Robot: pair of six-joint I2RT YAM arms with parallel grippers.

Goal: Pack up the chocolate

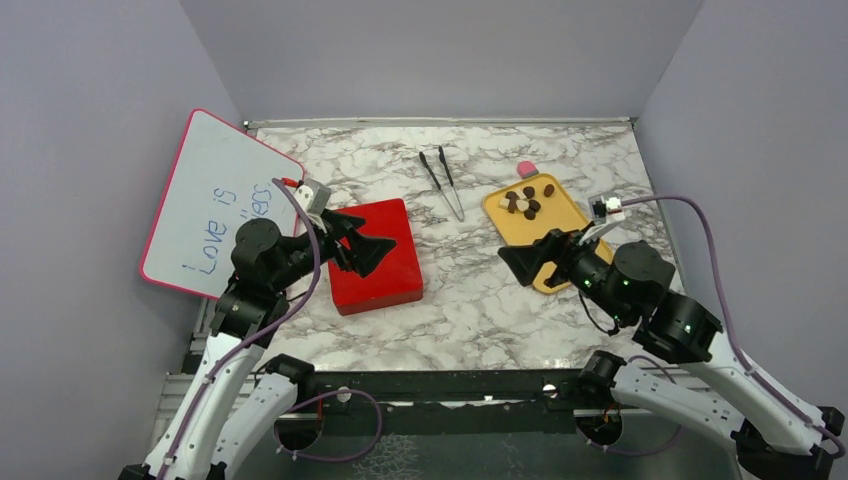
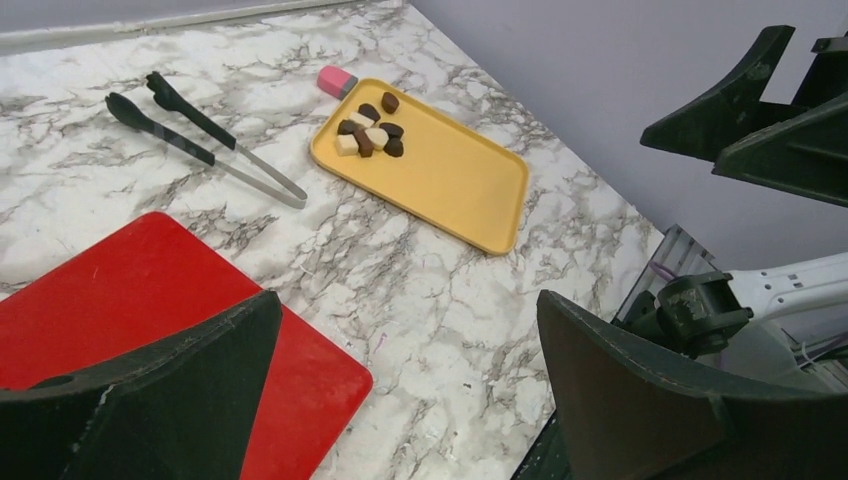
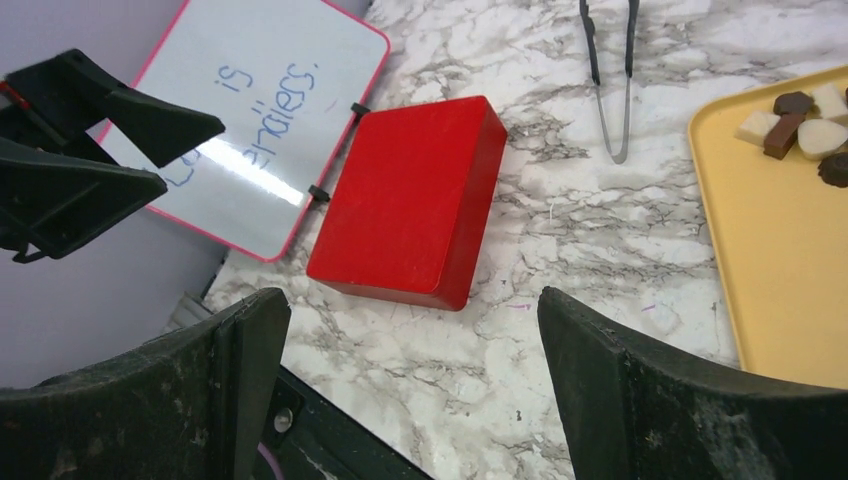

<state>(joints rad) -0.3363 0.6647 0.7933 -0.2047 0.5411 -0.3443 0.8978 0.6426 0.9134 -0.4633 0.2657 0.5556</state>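
The chocolate (image 1: 525, 201) is a small heap of dark brown, tan and white pieces at the far end of a yellow tray (image 1: 560, 235). It also shows in the left wrist view (image 2: 370, 133) and at the right edge of the right wrist view (image 3: 800, 125). A closed red box (image 1: 385, 280) lies left of centre. My left gripper (image 1: 375, 247) hovers over the red box (image 2: 150, 290), open and empty (image 2: 410, 370). My right gripper (image 1: 525, 262) hovers at the tray's near left edge, open and empty (image 3: 415, 370).
Black-tipped metal tongs (image 1: 442, 182) lie at the far middle between box and tray. A small pink block (image 1: 527, 168) sits just behind the tray. A pink-framed whiteboard (image 1: 215, 200) leans at the left. Grey walls enclose the marble table (image 1: 470, 290).
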